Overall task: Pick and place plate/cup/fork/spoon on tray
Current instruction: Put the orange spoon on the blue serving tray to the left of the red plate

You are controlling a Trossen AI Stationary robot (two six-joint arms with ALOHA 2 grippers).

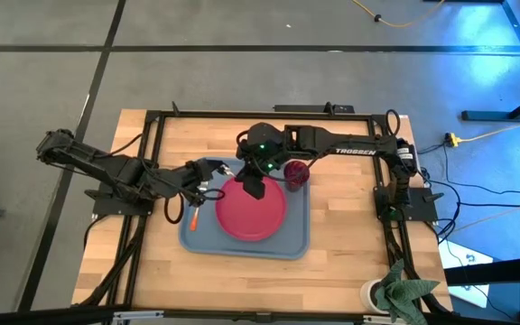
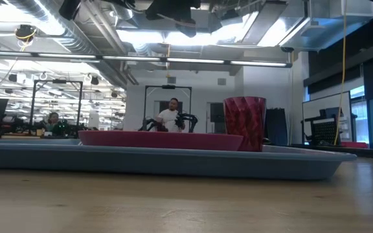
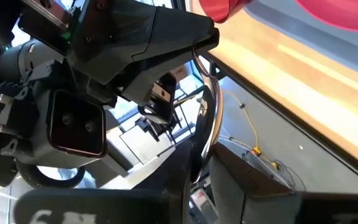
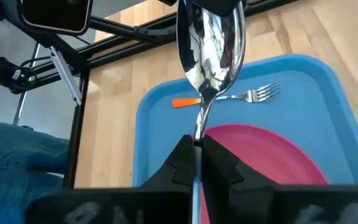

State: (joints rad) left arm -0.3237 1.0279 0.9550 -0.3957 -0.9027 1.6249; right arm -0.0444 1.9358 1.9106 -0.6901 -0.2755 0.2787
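Right up close, your right claw (image 4: pixel 197 152) pinches the spoon (image 4: pixel 209 43), hanging over the tray (image 1: pixel 296 242). Going left to right: left claw (image 1: pixel 208 179), can't tell its jaws; fork (image 4: pixel 229 98), plate (image 1: pixel 251 209), cup (image 1: pixel 295 172) aboard. Next, I'd say, lower and release beside the fork.

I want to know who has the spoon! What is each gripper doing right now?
Left gripper: by the tray's left edge; cannot tell if open or shut.
Right gripper: shut on the spoon, above the plate.
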